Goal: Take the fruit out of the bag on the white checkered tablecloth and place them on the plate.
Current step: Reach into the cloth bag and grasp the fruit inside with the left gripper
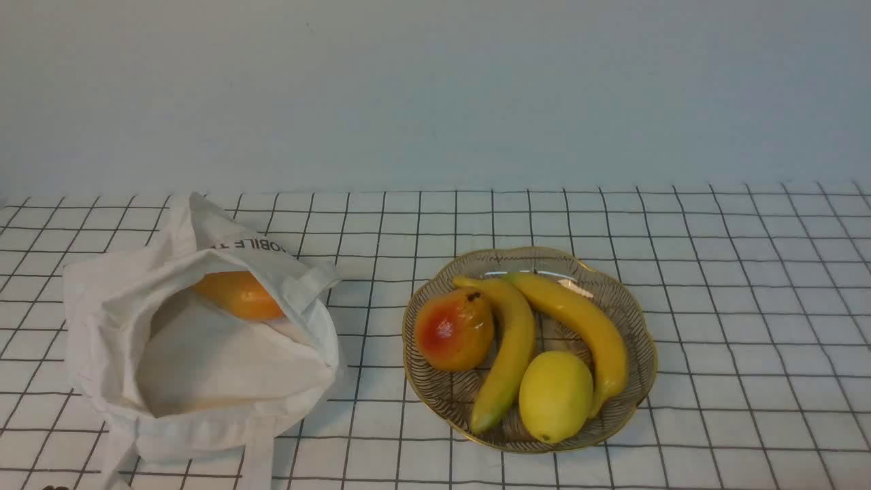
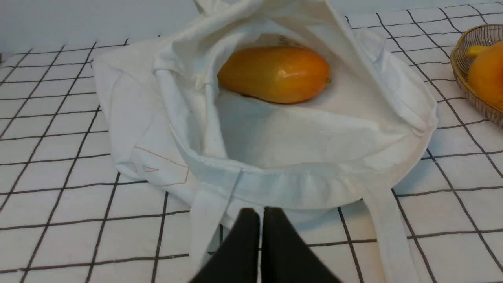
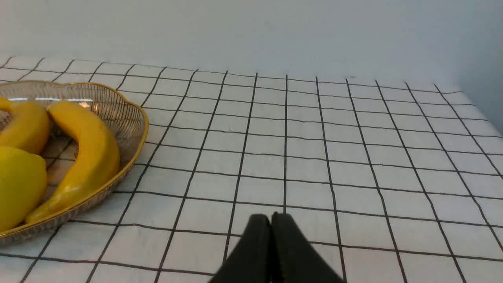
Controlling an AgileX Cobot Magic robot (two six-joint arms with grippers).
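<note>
Black, the left gripper [image 2: 261,215] has its two jaws pressed together with nothing between them. It sits low over the white checkered tablecloth [image 1: 748,272], just in front of the near hem of the off-white tote bag [image 2: 306,145] and between its two strap handles [image 2: 393,232]; it does not touch the cloth. The bag's mouth gapes toward this gripper. Deep inside, on the bag's lower layer of fabric, lies the mango [image 2: 275,72] on its side, glossy orange fading to yellow, with a small greenish tip. From the front it is half hidden under the bag's upper flap, which bears black printed letters.

The right gripper [image 3: 271,219] is likewise closed and empty, above bare tablecloth, apart from the plate [image 1: 629,306]. That gold-rimmed glass plate stands right of centre, several squares of cloth away from the bag on the left. It holds two bananas [image 1: 512,350], a yellow-red pear-like fruit [image 1: 454,329] and a lemon [image 1: 555,396] that touches both bananas.
</note>
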